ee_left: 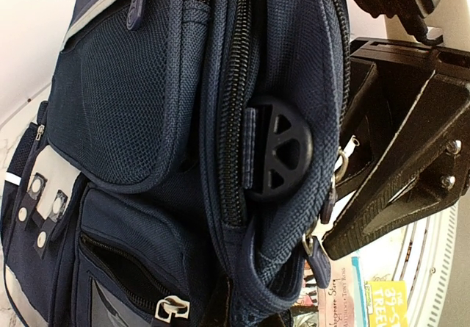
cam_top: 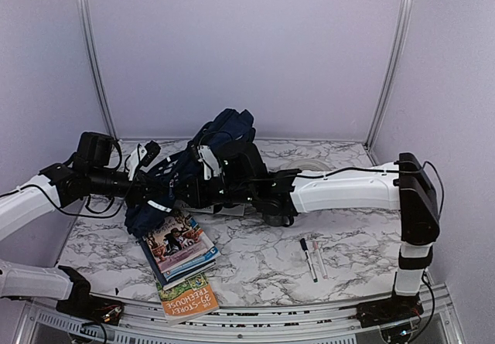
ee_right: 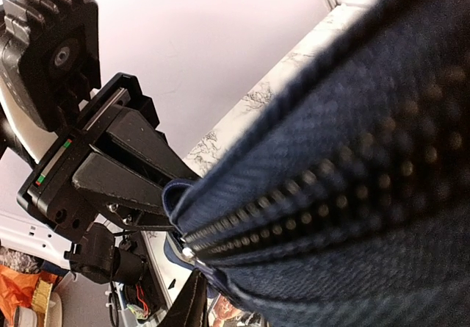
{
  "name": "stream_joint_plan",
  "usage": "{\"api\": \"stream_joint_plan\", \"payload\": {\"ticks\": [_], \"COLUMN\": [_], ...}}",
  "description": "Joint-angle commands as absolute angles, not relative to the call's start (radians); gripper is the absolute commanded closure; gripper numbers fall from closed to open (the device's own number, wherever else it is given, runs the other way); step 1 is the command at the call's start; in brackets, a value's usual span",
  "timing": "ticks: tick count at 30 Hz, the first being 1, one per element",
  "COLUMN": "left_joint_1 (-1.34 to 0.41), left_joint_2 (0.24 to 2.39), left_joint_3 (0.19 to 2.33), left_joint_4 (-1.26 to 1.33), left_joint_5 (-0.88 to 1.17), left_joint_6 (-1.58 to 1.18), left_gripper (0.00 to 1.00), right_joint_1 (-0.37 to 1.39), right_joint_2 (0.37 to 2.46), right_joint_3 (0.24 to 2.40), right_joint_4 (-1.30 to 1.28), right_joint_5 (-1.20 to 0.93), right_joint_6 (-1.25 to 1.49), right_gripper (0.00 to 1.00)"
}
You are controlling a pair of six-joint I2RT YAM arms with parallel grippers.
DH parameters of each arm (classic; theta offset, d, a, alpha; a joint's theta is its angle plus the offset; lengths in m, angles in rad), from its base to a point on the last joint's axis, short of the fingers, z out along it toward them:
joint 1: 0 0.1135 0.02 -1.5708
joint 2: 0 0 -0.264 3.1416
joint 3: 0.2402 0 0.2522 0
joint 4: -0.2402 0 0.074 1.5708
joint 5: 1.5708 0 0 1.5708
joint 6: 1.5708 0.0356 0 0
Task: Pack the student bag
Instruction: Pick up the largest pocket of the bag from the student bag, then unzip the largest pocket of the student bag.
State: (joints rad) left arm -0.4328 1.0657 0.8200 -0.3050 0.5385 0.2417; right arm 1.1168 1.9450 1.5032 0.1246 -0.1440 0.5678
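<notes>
While the student bag [cam_top: 228,131] is held up between the two arms over the left-centre of the tabletop [cam_top: 263,255], we cannot tell whether its base rests on the surface.

1. Bag compartments. In the left wrist view, one long zip [ee_left: 233,121] runs down the bag. A black round plastic piece with cut-outs [ee_left: 283,154] sits in the gap beside it, and we cannot identify this piece. A lower front pocket [ee_left: 125,268] shows a partly open zip. We see no contents in either opening.

2. Jaws. The left jaws are together, clamped on a fabric edge of the student bag beside a zip. This grip is clearest in the right wrist view. The right jaws are buried against the bag's navy fabric, and they are partly apart.

3. Tabletop. The surface is white marble-patterned. An illustrated book [cam_top: 179,243] lies just in front of the bag. A second book with a yellow-green cover [cam_top: 188,298] lies nearer the front edge, overlapped by the first. Two markers [cam_top: 309,259] lie side by side, right of centre and well apart from the books.

4. Enclosure. Pale lilac wall panels close off the back and sides. A metal post [cam_top: 91,58] stands at each rear corner.
</notes>
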Motion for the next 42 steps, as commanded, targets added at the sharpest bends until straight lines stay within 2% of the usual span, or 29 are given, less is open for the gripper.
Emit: {"api": "stream_joint_plan", "payload": {"ticks": [1, 4, 9, 15, 22, 28, 42], "left_joint_1": [-0.437, -0.438, -0.437, -0.437, -0.437, -0.437, -0.437], "left_joint_2": [1.040, 1.041, 1.034, 1.034, 1.038, 1.041, 1.037], "left_joint_3": [0.816, 0.817, 0.814, 0.815, 0.810, 0.805, 0.799], "left_joint_4": [-0.219, -0.218, -0.218, -0.215, -0.220, -0.231, -0.246], "left_joint_5": [0.583, 0.586, 0.586, 0.590, 0.525, 0.496, 0.480], "left_joint_6": [0.239, 0.237, 0.236, 0.237, 0.246, 0.269, 0.300], "left_gripper": [1.00, 1.00, 1.00, 1.00, 1.00, 1.00, 1.00], "right_joint_1": [1.167, 1.167, 1.152, 1.139, 1.129, 1.053, 0.887], "right_joint_2": [1.893, 1.865, 1.907, 1.932, 1.845, 1.725, 1.577], "right_joint_3": [1.451, 1.393, 1.449, 1.472, 1.434, 1.392, 1.416], "right_joint_4": [0.270, 0.331, 0.322, 0.318, 0.224, 0.106, -0.249], "right_joint_5": [-0.176, -0.134, -0.118, -0.149, -0.174, -0.277, -0.261], "right_joint_6": [0.500, 0.524, 0.528, 0.551, 0.492, 0.510, 0.355], "right_gripper": [0.76, 0.80, 0.86, 1.00, 1.00, 1.00, 1.00]}}
